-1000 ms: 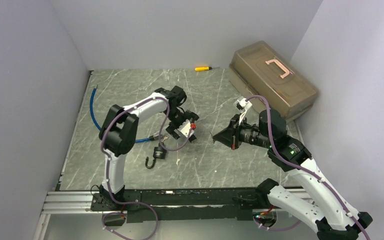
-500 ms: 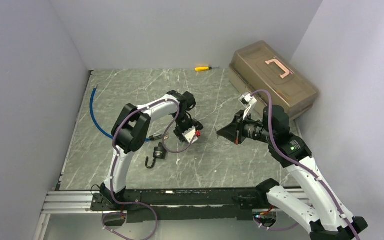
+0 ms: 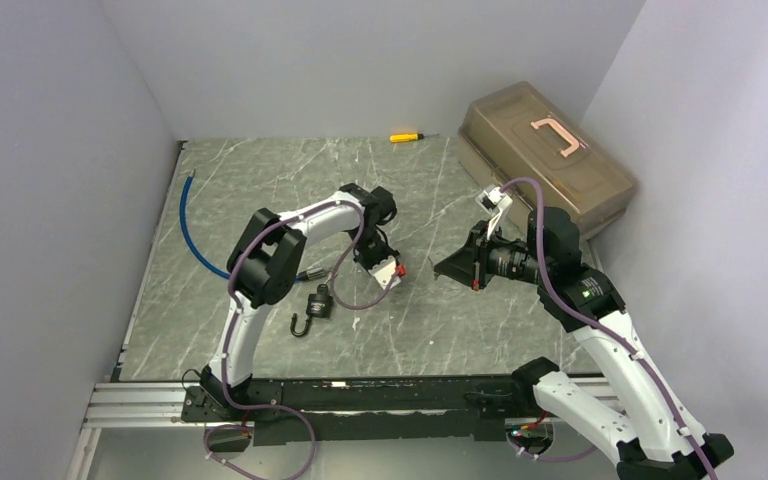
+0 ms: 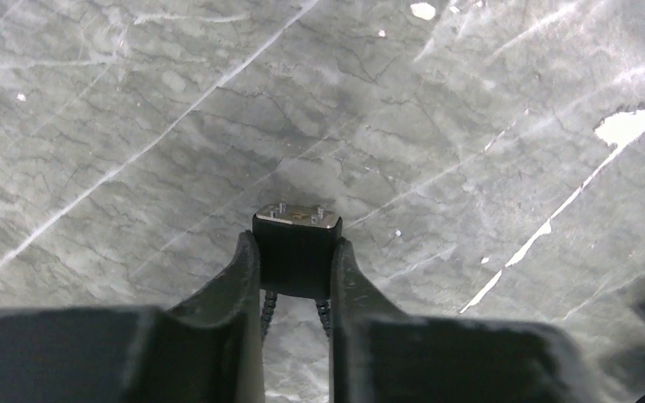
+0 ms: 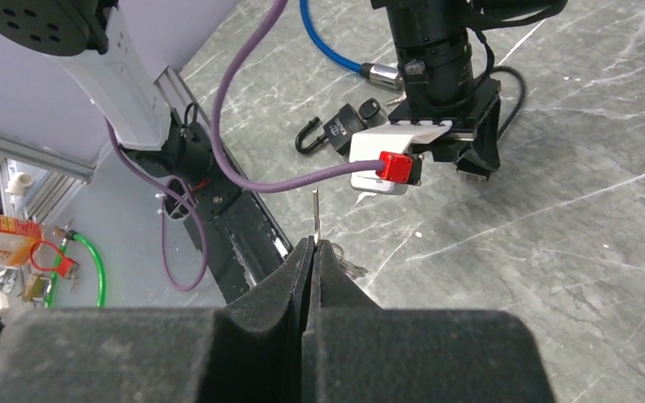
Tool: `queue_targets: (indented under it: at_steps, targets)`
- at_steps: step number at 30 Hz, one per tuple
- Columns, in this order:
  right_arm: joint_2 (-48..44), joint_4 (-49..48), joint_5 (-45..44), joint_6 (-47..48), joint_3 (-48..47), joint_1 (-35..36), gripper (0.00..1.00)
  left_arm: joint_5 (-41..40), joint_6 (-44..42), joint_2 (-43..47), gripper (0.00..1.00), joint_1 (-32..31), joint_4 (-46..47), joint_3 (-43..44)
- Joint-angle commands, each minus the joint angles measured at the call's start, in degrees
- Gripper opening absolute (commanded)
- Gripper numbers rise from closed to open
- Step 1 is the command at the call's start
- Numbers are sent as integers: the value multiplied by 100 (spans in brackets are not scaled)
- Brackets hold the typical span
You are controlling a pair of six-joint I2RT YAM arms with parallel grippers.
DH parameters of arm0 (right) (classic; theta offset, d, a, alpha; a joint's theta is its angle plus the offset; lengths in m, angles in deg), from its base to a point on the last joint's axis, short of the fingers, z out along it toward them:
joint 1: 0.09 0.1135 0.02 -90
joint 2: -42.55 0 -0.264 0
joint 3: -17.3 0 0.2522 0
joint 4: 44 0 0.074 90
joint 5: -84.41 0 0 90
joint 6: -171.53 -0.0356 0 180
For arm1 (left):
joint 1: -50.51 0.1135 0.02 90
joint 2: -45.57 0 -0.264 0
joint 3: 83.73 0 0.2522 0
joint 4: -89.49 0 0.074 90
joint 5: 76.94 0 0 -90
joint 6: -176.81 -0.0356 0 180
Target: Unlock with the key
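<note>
In the left wrist view my left gripper (image 4: 296,243) is shut on a small black lock (image 4: 296,252). The lock's metal end face (image 4: 296,217) points away from the wrist, and two beaded black strands hang behind it between the fingers. In the top view this gripper (image 3: 388,270) points down at the table's middle and hides the lock. My right gripper (image 5: 314,243) is shut on the key (image 5: 316,211). The thin blade sticks out past the fingertips towards the left arm, with a key ring just behind. From above, the right gripper (image 3: 444,267) sits a short gap to the right of the left one.
A second black padlock (image 3: 314,305) with an open hooked shackle lies on the table left of the left gripper. A blue cable (image 3: 187,225) curves along the left side. A yellow screwdriver (image 3: 405,136) lies at the back. A brown toolbox (image 3: 550,150) stands at the back right wall.
My left gripper has swung right and nearer and has closed from wide open onto the black lock. The right gripper, still shut on the key, drew back slightly to the right.
</note>
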Motion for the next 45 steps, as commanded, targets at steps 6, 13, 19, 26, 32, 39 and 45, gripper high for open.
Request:
queue_targets:
  at_steps: [6, 13, 19, 26, 32, 39, 45]
  targets:
    - [-61, -57, 188, 94, -304, -34, 0, 526, 1011, 1264, 0, 59, 1589, -1133]
    - [-278, -275, 310, -51, -343, -40, 0, 665, 897, 3076, 0, 271, 1119, -1604]
    - [-280, -402, 654, -49, -483, -47, 0, 1096, 934, 5165, 0, 211, 1025, -2073]
    - [-231, -687, 1173, -35, -395, -63, 0, 861, 501, 7739, 0, -565, 1770, -3257]
    - [-137, -911, 1470, -83, -331, -71, 0, 471, 1341, 8042, 0, -1411, 1825, -2821]
    - [-135, -992, 1611, -51, -255, -69, 0, 545, 2628, 7971, 0, -1726, 2597, -2414]
    - [-33, -989, 1726, 64, -272, -69, 0, 595, 3263, 7967, 0, -1894, 3042, -2321]
